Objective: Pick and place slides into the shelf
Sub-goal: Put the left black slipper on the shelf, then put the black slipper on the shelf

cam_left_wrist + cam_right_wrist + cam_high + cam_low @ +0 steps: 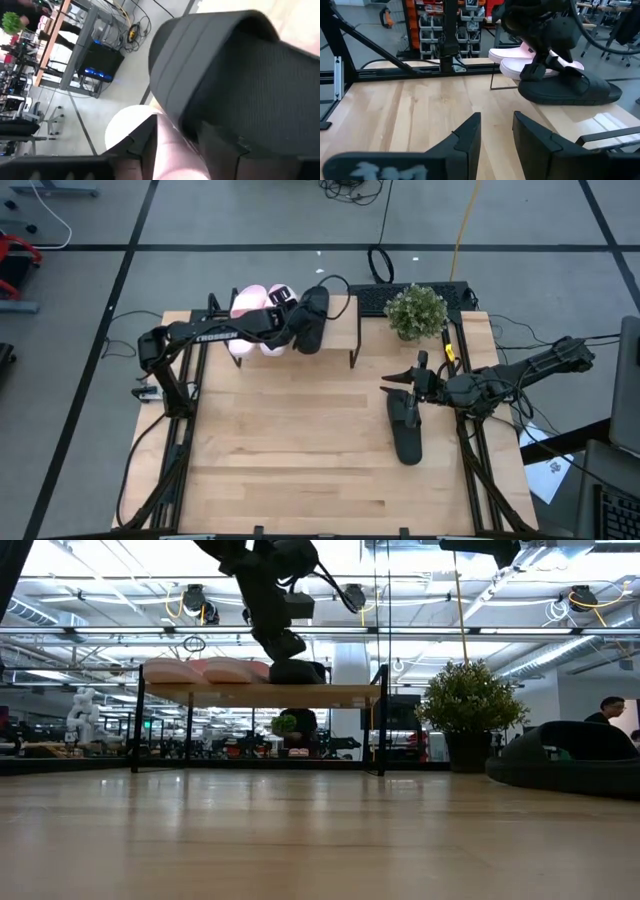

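Two pale pink slides [252,305] lie side by side on the left part of the shelf [340,325]. A black slide [314,320] sits next to them on the shelf board [330,694]. My left gripper [293,317] is opening on this slide, reaching in from the left over the pink pair. The second black slide [406,430] lies flat on the tabletop at the right and shows large in the low view [565,755]. My right gripper [403,373] is open and empty just beyond that slide's far end, and shows in its wrist view [496,135]. My left gripper is letting go of the black slide at the side of its wide strap [552,75], on the side facing the pink slides. The fingers [536,70] slant down from the table's left. One finger [220,147] lies against the slide's side. The slide sits level on the shelf board.
A potted plant [416,311] stands at the back right, beside the shelf's right legs [355,345]. Free shelf board lies right of the black slide. Cables and a dark box lie behind the table. A person [606,710] shows far off in the room.
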